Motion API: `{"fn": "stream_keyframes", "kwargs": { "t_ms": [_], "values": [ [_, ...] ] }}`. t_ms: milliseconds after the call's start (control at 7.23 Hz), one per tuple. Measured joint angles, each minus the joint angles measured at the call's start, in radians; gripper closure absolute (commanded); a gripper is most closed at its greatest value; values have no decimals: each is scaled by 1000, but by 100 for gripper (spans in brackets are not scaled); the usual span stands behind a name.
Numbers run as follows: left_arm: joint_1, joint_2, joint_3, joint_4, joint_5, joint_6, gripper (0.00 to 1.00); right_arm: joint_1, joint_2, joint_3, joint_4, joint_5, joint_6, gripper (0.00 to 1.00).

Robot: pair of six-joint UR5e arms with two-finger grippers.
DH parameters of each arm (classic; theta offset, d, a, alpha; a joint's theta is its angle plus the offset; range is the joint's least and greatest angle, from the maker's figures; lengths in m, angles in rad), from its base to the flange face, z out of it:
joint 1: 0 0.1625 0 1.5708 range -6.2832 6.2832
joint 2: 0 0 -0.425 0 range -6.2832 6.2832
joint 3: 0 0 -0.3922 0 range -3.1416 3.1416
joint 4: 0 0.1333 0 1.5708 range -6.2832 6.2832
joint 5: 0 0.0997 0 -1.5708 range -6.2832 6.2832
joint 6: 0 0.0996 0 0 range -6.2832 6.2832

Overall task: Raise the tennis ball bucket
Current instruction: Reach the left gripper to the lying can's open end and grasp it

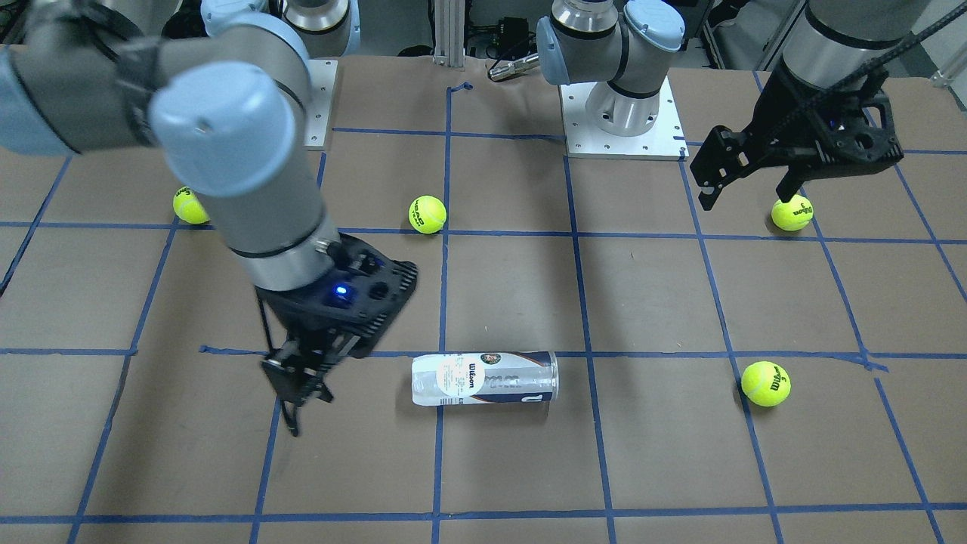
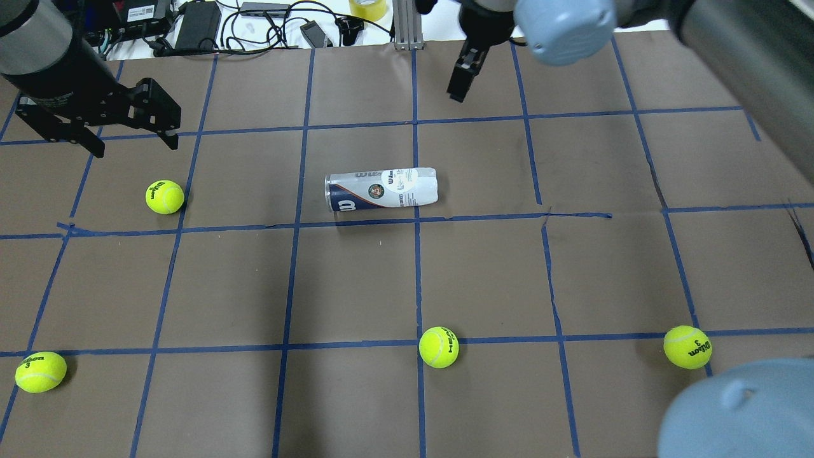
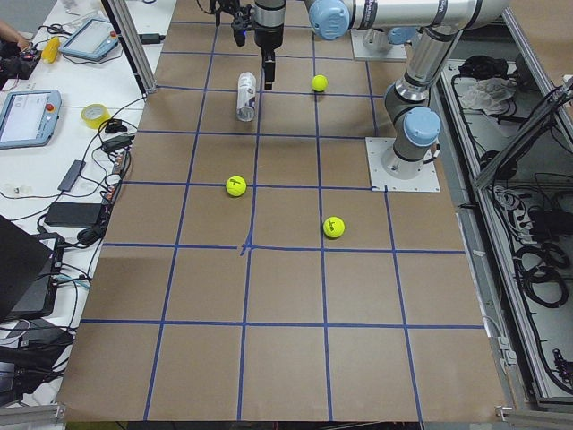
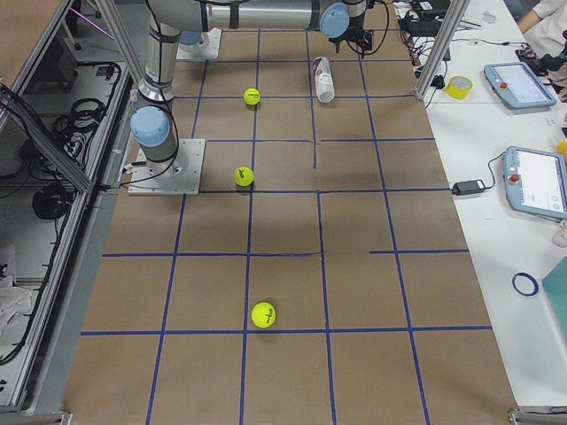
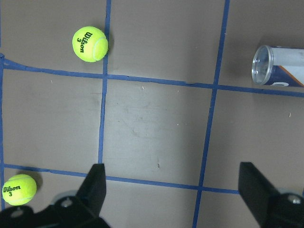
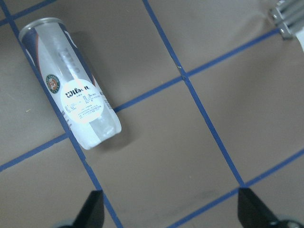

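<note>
Brown table (image 1: 680, 453), blue-taped. Front view: right gripper (image 1: 301, 394) tilts down near the tennis ball bucket (image 1: 483, 378), which lies sideways. Overhead: left gripper (image 2: 135, 145) hovers well apart, jaws spread. Right wrist view: fingers (image 6: 92, 211) spread wide.

The left pincer (image 5: 172, 173) is seen spread wide at the bottom edge. On the worktop (image 5: 152, 123), one tennis ball (image 5: 90, 43) is spotted upper left, a second ball (image 5: 19, 189) lower left; the tennis ball bucket (image 5: 280, 72) is found lying upper right, partly cropped.
</note>
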Motion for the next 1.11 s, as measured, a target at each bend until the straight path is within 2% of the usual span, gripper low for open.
{"fn": "stream_keyframes", "kwargs": {
  "t_ms": [138,277,553,830,1106],
  "values": [
    [0,-23,-41,66,-17,-3,0,-56,-56,6,55,-3,40,0],
    [0,-55,-99,177,-72,-4,0,-84,-100,9,89,-9,100,0],
    [0,-152,-189,384,-264,-13,0,-104,-160,8,145,-34,265,0],
    [-1,-266,-208,511,-429,-18,0,-107,-187,10,175,-77,476,0],
    [-4,-378,-210,604,-566,-21,0,-105,-204,26,206,-76,695,0]
  ]
}}
